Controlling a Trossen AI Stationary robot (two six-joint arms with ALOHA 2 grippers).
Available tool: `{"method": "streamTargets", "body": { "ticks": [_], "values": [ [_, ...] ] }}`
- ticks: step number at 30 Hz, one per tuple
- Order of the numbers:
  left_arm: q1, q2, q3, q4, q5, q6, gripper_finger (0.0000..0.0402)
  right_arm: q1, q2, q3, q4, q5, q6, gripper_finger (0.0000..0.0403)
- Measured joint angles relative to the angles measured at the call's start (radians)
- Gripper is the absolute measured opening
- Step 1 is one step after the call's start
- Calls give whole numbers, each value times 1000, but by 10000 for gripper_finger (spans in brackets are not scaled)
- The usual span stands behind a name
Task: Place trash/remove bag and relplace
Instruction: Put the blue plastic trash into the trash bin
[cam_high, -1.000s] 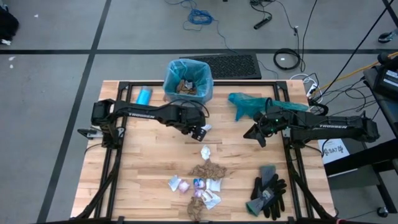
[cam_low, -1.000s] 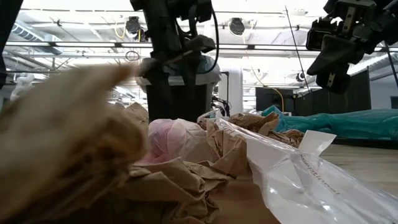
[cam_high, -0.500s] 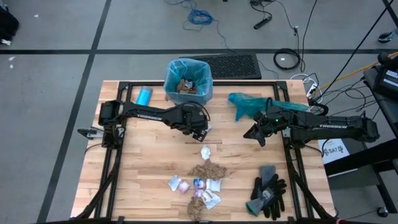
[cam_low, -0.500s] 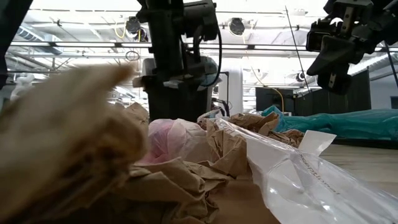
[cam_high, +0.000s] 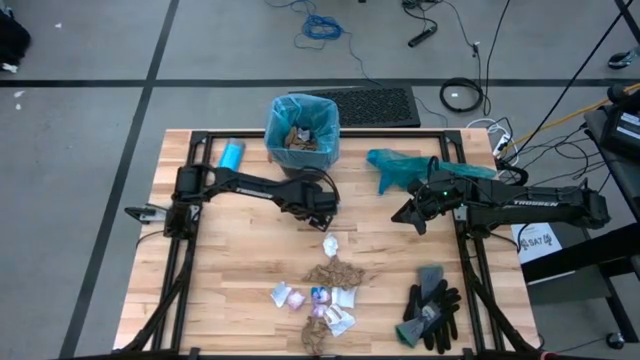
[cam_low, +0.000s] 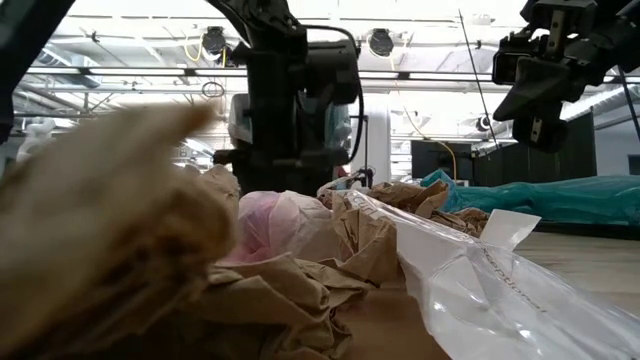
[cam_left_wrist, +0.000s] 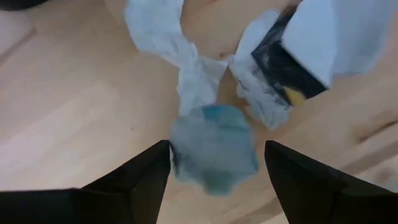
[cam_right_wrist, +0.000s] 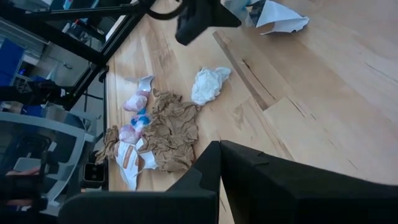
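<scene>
Pale-blue plastic lines the bin (cam_high: 302, 131) at the far edge of the table (cam_high: 230, 270), and brown paper wads are already seen inside the bag (cam_high: 275, 125). Most of the trash (cam_high: 322, 290) is heaped near the front edge of the table, with one white wad (cam_high: 330, 243) lying apart, between the heap and the left gripper (cam_high: 322, 208).

That gripper is held low over a scrap of white and bluish wrapper (cam_left_wrist: 214, 149), which is seen in its wrist view between the two fingers (cam_left_wrist: 134, 180). The fingers are spread wide on either side of the scrap and nothing is gripped. The right gripper (cam_high: 408, 215) is parked above the table's right side, near a teal bag (cam_high: 405, 166); its fingers appear closed together, with nothing seen between them.

The step in hand is judged to be the picking up of loose scraps for the bin; the bag's removal has not begun. Next, the left fingers would need to be lowered to the wood and closed on the thin wrapper, which may slip or crumple, then carried to the bin.
</scene>
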Motion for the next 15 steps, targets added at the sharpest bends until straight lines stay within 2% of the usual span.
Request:
{"method": "streamTargets", "body": {
  "ticks": [5, 12, 15],
  "values": [
    [0, 28, 0, 3, 18, 0, 199, 0, 0, 0, 0, 0, 0, 0],
    [-20, 19, 6, -3, 131, 1, 31, 0, 0, 0, 0, 0, -1, 0],
    [-45, 7, 30, -7, 196, 9, 19, 0, 0, 0, 0, 0, -7, 0]
  ]
}}
